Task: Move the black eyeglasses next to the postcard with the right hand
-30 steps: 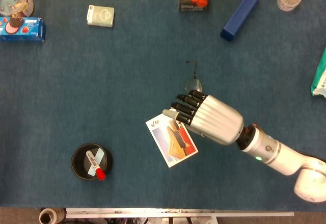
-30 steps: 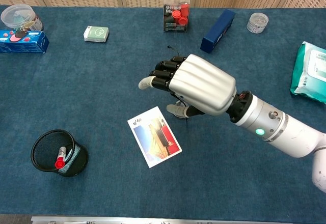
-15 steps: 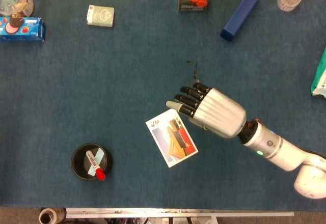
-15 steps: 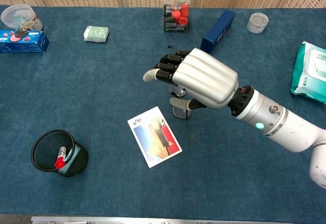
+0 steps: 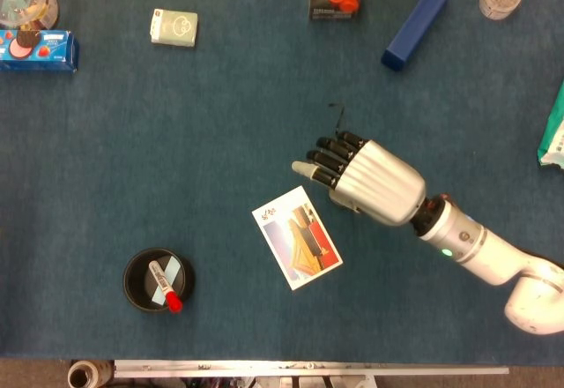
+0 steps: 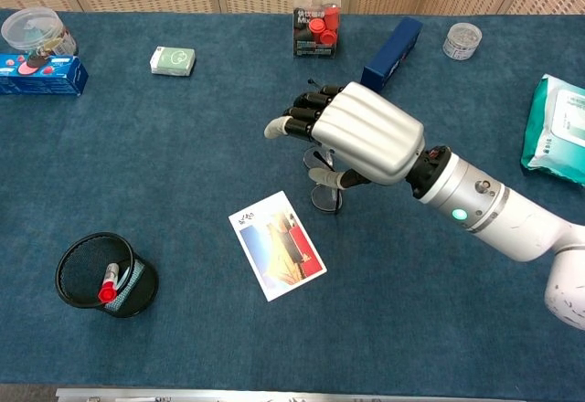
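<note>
**Q:** What are the fingers doing?

**A:** The right hand (image 6: 366, 134) hovers over the middle of the blue table (image 6: 183, 164), palm down. Its dark fingers (image 6: 306, 114) lie side by side, lightly curled and pointing toward the far left, with the thumb (image 6: 327, 177) tucked beneath. Nothing is visibly pinched between them, though the palm hides what is directly under it.

**Q:** And the black eyeglasses?

**A:** The black eyeglasses (image 6: 324, 197) sit on the cloth just under the thumb; both round lenses show below the hand in the chest view, and a thin temple tip pokes out beyond the fingertips. Whether the thumb touches the frame, I cannot tell. The postcard (image 6: 276, 245) lies flat just beside the lenses, toward the near left, tilted, apart from it.

**Q:** What else is around?

**A:** A black mesh cup (image 6: 102, 274) holding a red-capped marker sits at the near left. Along the far edge stand a long blue box (image 6: 391, 43), a box of red caps (image 6: 316, 20) and a small green pack (image 6: 173, 60).
</note>
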### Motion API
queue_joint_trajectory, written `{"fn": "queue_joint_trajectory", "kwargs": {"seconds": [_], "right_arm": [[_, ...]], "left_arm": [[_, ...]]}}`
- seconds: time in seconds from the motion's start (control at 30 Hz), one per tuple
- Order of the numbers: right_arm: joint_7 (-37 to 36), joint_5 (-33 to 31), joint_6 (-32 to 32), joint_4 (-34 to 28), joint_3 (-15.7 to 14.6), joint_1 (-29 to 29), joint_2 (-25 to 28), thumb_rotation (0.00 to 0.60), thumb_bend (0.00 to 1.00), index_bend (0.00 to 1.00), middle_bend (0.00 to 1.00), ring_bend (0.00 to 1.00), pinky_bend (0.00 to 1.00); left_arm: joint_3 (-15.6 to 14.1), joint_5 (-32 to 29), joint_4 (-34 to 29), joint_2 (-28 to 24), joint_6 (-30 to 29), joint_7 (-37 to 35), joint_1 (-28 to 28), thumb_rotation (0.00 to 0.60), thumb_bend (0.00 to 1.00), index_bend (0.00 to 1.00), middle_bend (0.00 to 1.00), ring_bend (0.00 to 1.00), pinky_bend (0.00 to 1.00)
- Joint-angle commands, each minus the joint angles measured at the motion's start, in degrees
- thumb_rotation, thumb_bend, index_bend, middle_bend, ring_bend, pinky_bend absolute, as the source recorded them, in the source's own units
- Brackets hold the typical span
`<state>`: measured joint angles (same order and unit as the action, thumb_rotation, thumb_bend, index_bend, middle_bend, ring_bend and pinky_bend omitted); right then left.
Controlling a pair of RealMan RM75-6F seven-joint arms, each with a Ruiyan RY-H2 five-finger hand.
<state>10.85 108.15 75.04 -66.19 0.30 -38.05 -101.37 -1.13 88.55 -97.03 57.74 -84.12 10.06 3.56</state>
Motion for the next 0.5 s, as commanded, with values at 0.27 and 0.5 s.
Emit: {"fn": "queue_joint_trajectory", "kwargs": {"seconds": [0.27, 0.5], "right_arm": [[-2.13, -1.59, -0.64, 3.92, 0.34, -1.06, -1.74, 0.600, 0.21, 0.30, 0.40, 0.31, 0.44], [-3.28, -2.49, -0.75, 6.54, 0.30, -1.50, -2.80, 0.600, 0.21, 0.30, 0.40, 0.31, 0.44]], "left_arm": [[-0.02, -0.05, -0.02, -0.02, 0.18, 0.08, 0.07, 0.600, 0.00, 0.57, 0.46, 0.38, 0.46], [-0.04, -0.02, -0.02, -0.09, 0.22, -0.08, 0.08, 0.600, 0.00, 0.57, 0.46, 0.38, 0.46]]}}
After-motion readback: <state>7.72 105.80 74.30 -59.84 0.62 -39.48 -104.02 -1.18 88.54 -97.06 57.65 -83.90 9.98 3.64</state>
